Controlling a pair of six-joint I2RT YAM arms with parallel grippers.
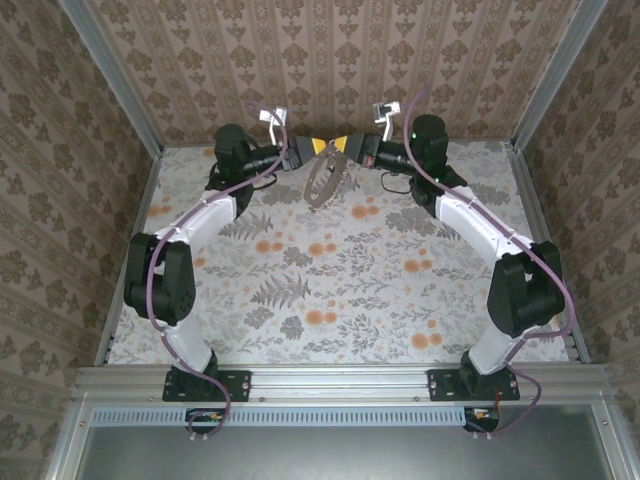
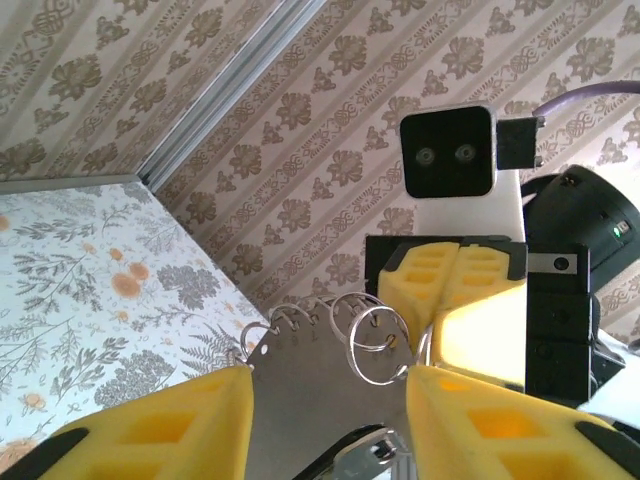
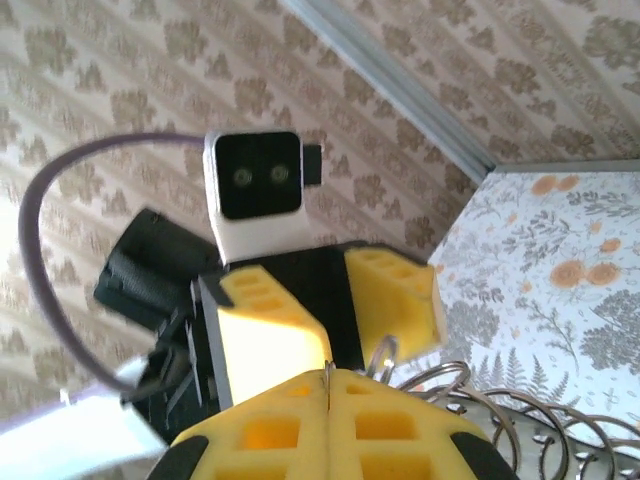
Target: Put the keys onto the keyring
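Observation:
The keyring (image 1: 325,183) hangs at the back centre of the table: a flat grey metal plate (image 2: 310,400) with several small split rings (image 2: 378,343) threaded along its rim. Both grippers meet just above it. My left gripper (image 1: 318,148) stands open, its yellow fingers (image 2: 170,425) apart on either side of the plate. Facing it, my right gripper (image 3: 328,375) is shut, with a thin wire of one ring pinched between its pads. A black-and-silver piece (image 2: 385,458), seemingly a key, lies against the plate at the bottom edge of the left wrist view.
The floral tablecloth (image 1: 330,290) covers the table. Patterned walls close it in at the back and sides, with aluminium posts (image 1: 110,75) in the corners. The grippers work close to the back wall. Purple cables (image 1: 240,185) run along both arms.

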